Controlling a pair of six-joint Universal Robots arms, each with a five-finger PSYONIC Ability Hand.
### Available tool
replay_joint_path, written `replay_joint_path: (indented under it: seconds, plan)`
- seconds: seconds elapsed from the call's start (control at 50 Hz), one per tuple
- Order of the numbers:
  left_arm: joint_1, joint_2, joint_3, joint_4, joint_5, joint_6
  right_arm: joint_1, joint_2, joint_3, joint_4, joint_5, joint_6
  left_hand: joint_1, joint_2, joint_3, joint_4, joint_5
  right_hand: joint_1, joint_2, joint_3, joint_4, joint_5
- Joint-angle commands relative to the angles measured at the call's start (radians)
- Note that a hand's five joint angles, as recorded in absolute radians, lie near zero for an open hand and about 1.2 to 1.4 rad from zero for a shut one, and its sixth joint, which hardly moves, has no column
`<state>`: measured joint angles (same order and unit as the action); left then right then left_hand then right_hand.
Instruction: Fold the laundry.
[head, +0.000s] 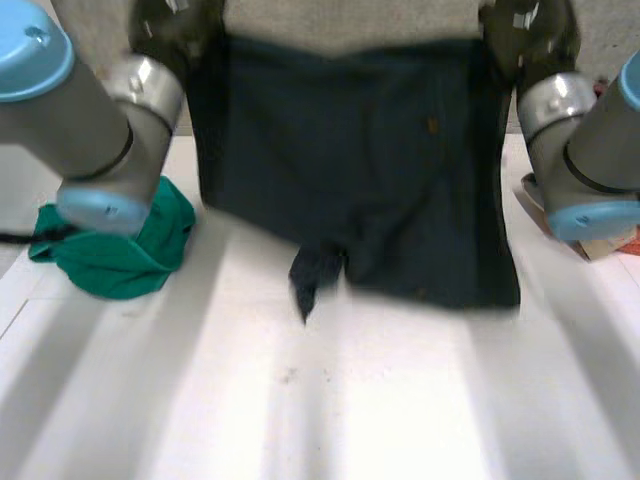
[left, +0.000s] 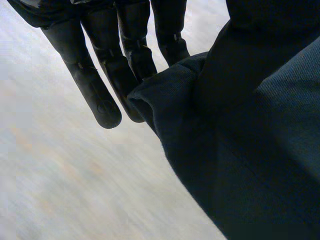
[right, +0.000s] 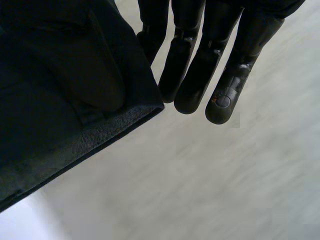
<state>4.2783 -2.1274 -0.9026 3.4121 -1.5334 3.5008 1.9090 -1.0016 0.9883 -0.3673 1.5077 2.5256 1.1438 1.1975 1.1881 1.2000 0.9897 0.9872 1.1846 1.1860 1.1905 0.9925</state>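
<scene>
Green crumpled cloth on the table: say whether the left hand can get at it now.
Probably not yet. The left hand pinches a top corner of the hanging dark navy shorts, and the green crumpled cloth lies partly under the left arm.

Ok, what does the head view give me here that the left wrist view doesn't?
The head view gives the whole picture: the dark shorts held up and spread wide between the left arm and the right arm, with a crumpled green cloth lying beside the left arm. The left wrist view gives the grip up close: the left hand holds a bunched corner of the shorts against its straight fingers. Both take in the shorts, but only the head view shows the white table.
</scene>
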Motion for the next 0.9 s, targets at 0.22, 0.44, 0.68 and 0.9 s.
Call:
replay_joint_path:
  seconds: [0.22, 0.44, 0.68, 0.9]
  plan:
    - [-0.003, 0.107, -0.074, 0.343, -0.085, -0.019, 0.015, 0.054, -0.183, -0.269, 0.008, 0.162, 0.252, 0.199, 0.208, 0.196, 0.232, 0.409, 0.212, 0.210, 0.206, 0.229]
    - [-0.040, 0.173, -0.527, 0.256, -0.085, -0.016, 0.013, 0.104, 0.021, -0.059, -0.089, 0.160, 0.252, 0.199, 0.208, 0.196, 0.232, 0.409, 0.212, 0.210, 0.206, 0.229]
    - [-0.081, 0.149, -0.782, 0.132, -0.077, -0.014, 0.010, 0.029, 0.266, 0.364, -0.086, 0.145, 0.252, 0.199, 0.208, 0.196, 0.232, 0.409, 0.212, 0.210, 0.206, 0.229]
    - [-0.094, 0.372, -0.898, -0.272, -0.077, -0.011, -0.002, -0.193, 0.501, 0.620, -0.084, -0.049, 0.252, 0.199, 0.208, 0.196, 0.232, 0.409, 0.212, 0.210, 0.206, 0.229]
